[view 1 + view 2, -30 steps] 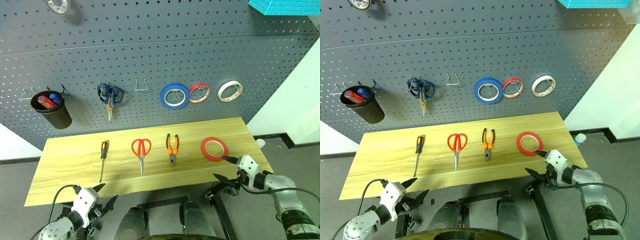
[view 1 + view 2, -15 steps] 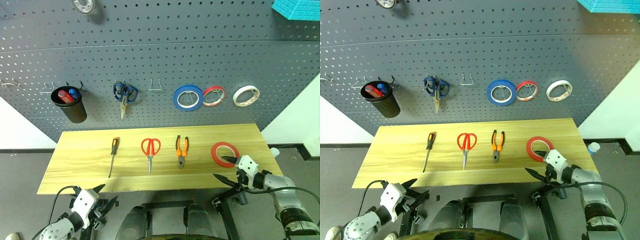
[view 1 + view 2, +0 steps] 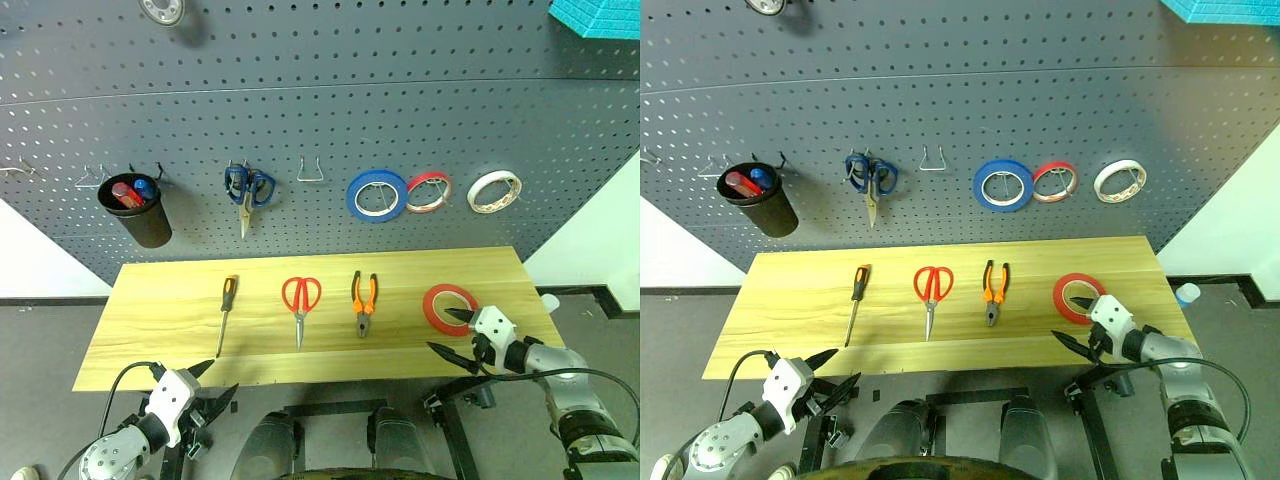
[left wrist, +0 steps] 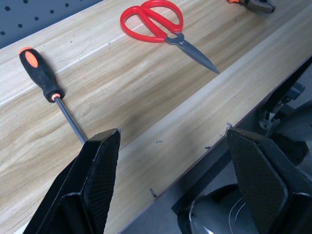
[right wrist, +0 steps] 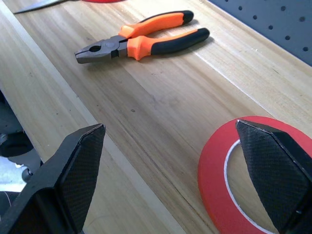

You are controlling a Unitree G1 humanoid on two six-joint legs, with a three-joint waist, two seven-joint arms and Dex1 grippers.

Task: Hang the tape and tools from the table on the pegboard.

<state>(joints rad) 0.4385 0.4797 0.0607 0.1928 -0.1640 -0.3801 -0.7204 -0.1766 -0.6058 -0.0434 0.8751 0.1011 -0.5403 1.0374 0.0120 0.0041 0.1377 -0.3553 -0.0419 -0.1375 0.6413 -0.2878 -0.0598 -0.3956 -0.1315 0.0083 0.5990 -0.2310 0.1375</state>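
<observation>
On the table (image 3: 150, 330) lie, from left to right, the screwdriver (image 3: 226, 312), the red scissors (image 3: 300, 303), the pliers (image 3: 364, 301) and the red tape (image 3: 449, 307), flat near the right end. Behind the table rises the dark grey pegboard (image 3: 320, 120). My right gripper (image 3: 440, 331) stands open at the table's front edge, one fingertip over the tape's near rim; in the right wrist view the tape (image 5: 253, 170) lies beside one finger and the pliers (image 5: 141, 43) lie beyond. My left gripper (image 3: 220, 380) hangs open below the front edge, near the screwdriver's tip (image 4: 73, 127), holding nothing.
On the pegboard hang blue-handled scissors (image 3: 247, 190), a blue tape roll (image 3: 376, 195), a thin red roll (image 3: 428, 191), a white roll (image 3: 494, 191) and a black cup (image 3: 137, 210) with pens. Bare hooks (image 3: 312, 170) sit between them. A small bottle (image 3: 1185, 294) stands on the floor at the right.
The whole picture has shifted because the camera moved. The things on the table lie as before, and both grippers stay open in about the same places.
</observation>
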